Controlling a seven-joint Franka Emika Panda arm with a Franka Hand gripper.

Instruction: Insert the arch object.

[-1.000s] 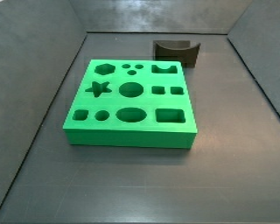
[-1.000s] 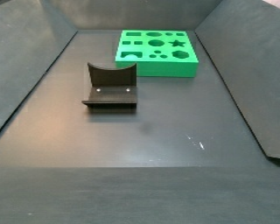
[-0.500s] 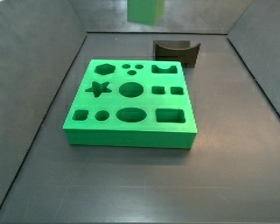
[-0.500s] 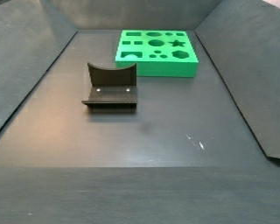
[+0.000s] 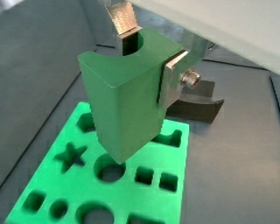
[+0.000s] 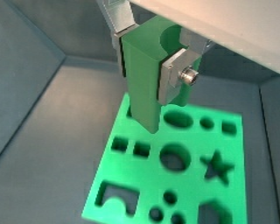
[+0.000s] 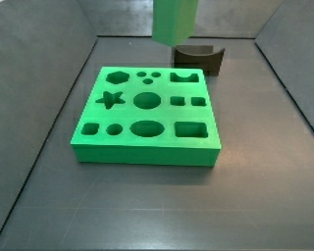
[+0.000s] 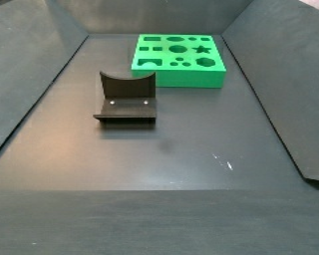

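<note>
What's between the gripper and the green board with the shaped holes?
Only the tall green block clamped in the gripper, hanging above the green board, as both wrist views show.

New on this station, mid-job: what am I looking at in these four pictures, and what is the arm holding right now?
This is one robot arm with a two-finger gripper. Two cameras ride on its wrist and look down along the gripper; two more are fixed at the sides. The gripper is shut on a green piece with a curved notch, probably the arch, above the green board with shaped holes. The dark fixture stands on the floor, apart from the board.
</note>
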